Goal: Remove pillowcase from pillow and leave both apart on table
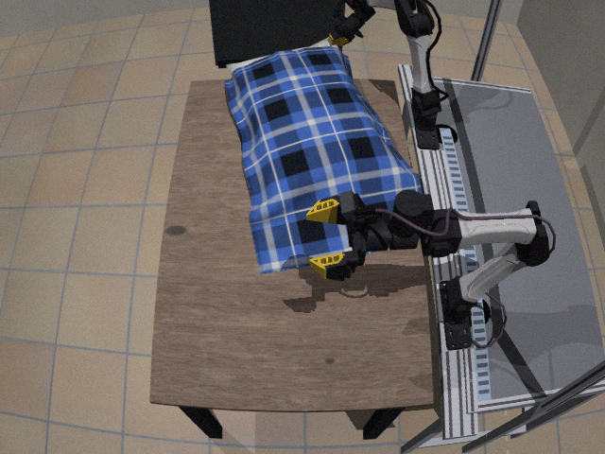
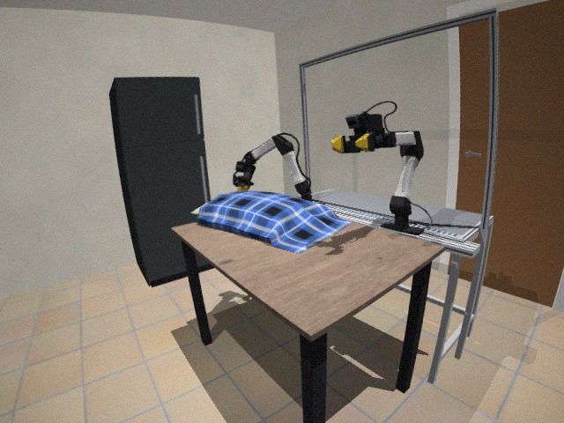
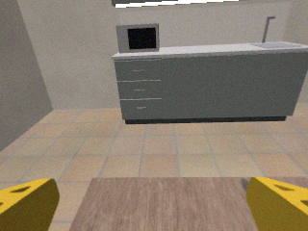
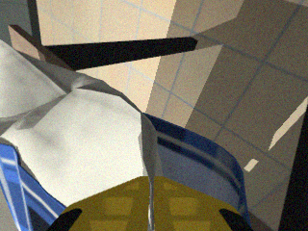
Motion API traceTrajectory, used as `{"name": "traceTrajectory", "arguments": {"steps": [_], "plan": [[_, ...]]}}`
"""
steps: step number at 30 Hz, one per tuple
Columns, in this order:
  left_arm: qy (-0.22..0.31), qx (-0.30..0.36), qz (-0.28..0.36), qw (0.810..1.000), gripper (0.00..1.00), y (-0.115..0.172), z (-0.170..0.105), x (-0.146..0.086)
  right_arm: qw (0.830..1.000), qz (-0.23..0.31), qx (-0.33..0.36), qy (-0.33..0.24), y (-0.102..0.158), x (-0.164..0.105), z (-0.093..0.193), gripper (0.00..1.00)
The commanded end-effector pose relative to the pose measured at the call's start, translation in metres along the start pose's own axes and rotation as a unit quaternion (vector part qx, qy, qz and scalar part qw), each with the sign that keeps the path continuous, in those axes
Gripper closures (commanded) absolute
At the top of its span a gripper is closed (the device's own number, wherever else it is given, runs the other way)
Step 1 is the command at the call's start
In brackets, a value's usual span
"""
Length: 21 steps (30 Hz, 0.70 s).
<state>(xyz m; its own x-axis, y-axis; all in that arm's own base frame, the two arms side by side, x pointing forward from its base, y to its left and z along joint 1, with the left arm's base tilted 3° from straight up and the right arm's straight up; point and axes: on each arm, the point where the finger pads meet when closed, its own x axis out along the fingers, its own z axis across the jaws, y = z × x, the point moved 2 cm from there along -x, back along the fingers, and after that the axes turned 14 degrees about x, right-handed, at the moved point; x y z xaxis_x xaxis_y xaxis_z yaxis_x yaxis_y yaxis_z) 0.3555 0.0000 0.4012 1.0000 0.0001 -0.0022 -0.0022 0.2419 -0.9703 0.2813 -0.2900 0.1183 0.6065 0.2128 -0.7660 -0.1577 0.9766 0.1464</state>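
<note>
The blue plaid pillowcase (image 1: 311, 122) (image 2: 273, 210) (image 4: 197, 168) covers nearly all of the white pillow (image 1: 242, 63) (image 2: 196, 211) (image 4: 91, 140). A white strip shows at its open end, past the table's far edge in the top view. The flatter closed end lies on the table (image 1: 244, 341) (image 2: 318, 291). My right gripper (image 1: 337, 41) (image 2: 242, 187) (image 4: 151, 185) is shut on the pillow's white fabric at a corner of the open end. My left gripper (image 1: 310, 240) (image 2: 350, 144) (image 3: 152, 186) is open and empty, high above the closed end. How far the pillow reaches inside is hidden.
A black fridge (image 1: 273, 29) (image 2: 159, 177) stands beyond the open end. The rail (image 1: 457, 381) carrying both arm bases runs along one table side. A metal frame (image 2: 396, 38) rises behind the arms. A kitchen counter (image 3: 212, 87) is far off in the left wrist view.
</note>
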Motion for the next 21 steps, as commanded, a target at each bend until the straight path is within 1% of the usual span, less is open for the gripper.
{"name": "traceTrajectory", "arguments": {"steps": [1,2,3,5,6,9,10,11,16,21], "plan": [[-0.016,0.001,-0.007,1.000,0.00,-0.009,0.009,-0.003,0.999,-0.027,-0.014,-0.010,-0.022,-0.009,0.004,1.00],[-0.016,0.001,-0.007,1.000,0.00,-0.009,0.009,-0.003,0.999,-0.028,-0.015,-0.010,-0.021,-0.010,0.004,1.00],[-0.016,0.001,-0.007,1.000,0.00,-0.009,0.009,-0.003,1.000,-0.022,-0.008,-0.007,-0.023,-0.003,-0.001,1.00],[-0.016,0.001,-0.007,1.000,0.00,-0.009,0.009,-0.003,1.000,-0.020,-0.007,-0.006,-0.023,0.000,-0.005,1.00],[-0.016,0.001,-0.007,1.000,0.00,-0.009,0.009,-0.003,1.000,-0.007,0.007,0.000,-0.015,0.008,-0.016,1.00],[-0.016,0.001,-0.007,1.000,0.00,-0.009,0.009,-0.003,1.000,-0.009,0.006,0.000,-0.017,0.009,-0.016,1.00],[-0.016,0.001,-0.007,1.000,0.00,-0.009,0.009,-0.003,1.000,-0.025,-0.010,-0.010,-0.019,-0.002,-0.004,1.00],[-0.016,0.001,-0.007,1.000,0.00,-0.009,0.009,-0.003,1.000,-0.006,0.009,0.001,-0.016,0.013,-0.020,1.00],[-0.016,0.001,-0.007,1.000,0.00,-0.009,0.009,-0.003,1.000,-0.010,0.007,-0.001,-0.018,0.017,-0.022,1.00],[-0.016,0.001,-0.007,1.000,0.00,-0.009,0.009,-0.003,1.000,-0.003,0.005,0.001,-0.014,0.029,-0.025,1.00]]}}
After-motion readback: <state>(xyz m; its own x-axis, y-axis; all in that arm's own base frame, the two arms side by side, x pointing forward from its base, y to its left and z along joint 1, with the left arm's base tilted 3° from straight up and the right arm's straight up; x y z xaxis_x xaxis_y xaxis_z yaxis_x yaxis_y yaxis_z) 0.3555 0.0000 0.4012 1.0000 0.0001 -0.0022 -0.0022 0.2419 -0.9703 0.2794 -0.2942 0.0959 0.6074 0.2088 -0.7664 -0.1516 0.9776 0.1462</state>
